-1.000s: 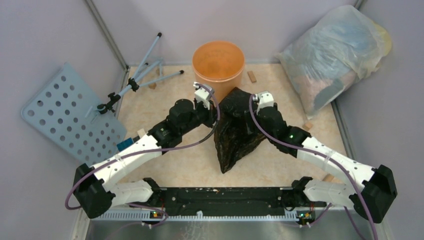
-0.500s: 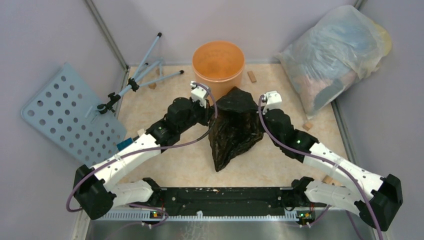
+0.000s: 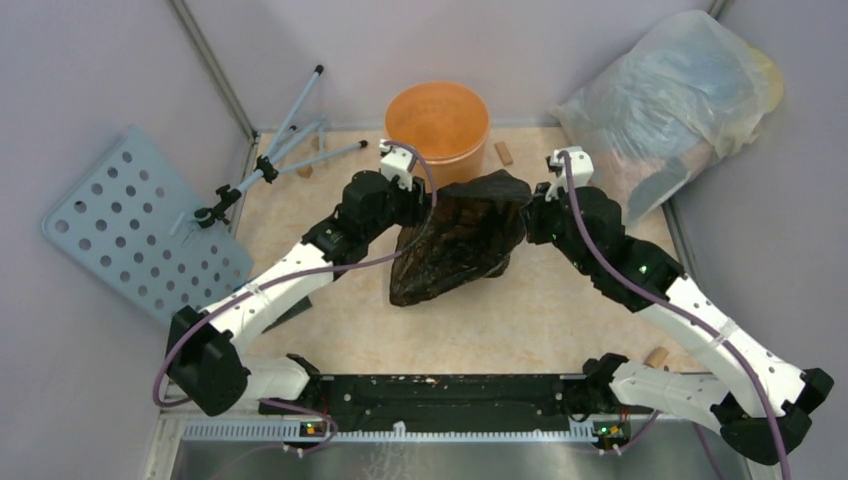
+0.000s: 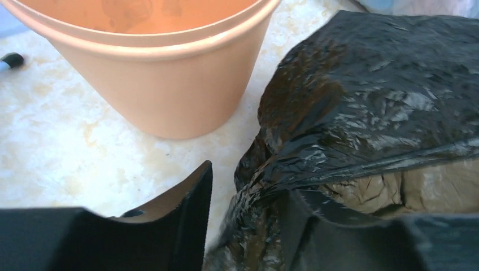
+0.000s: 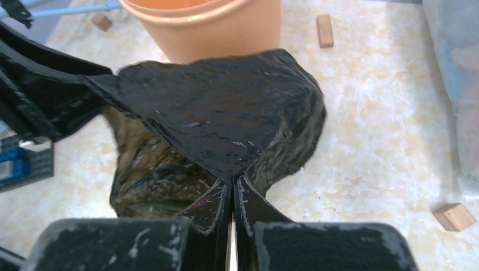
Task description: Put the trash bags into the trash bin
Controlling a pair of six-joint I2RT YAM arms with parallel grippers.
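The trash bag (image 3: pixel 455 240) is glossy, crinkled black film, spread sideways between my two grippers just in front of the trash bin (image 3: pixel 438 120), a round orange bucket. My right gripper (image 5: pixel 233 183) is shut on a pinched corner of the bag (image 5: pixel 220 101), with the bin (image 5: pixel 214 28) behind it. My left gripper (image 4: pixel 248 186) has its jaws apart. The film (image 4: pixel 367 101) bunches between them and lies against the right finger (image 4: pixel 299 220). The left finger (image 4: pixel 192 197) stands free of the film. The bin (image 4: pixel 169 96) is close ahead on the left. In the top view the left gripper (image 3: pixel 428 202) and right gripper (image 3: pixel 525 218) are at the bag's two ends.
A big translucent stuffed bag (image 3: pixel 670 110) fills the back right corner. A folded tripod (image 3: pixel 290 150) and a perforated blue panel (image 3: pixel 140 225) lie at the left. Small wooden blocks (image 5: pixel 324 29) (image 5: pixel 453 216) lie on the floor near the bin and at the right.
Both arms moved toward the bin, and the bag went from hanging upright to being stretched sideways. The right gripper closed on the bag. The left jaws have just parted.
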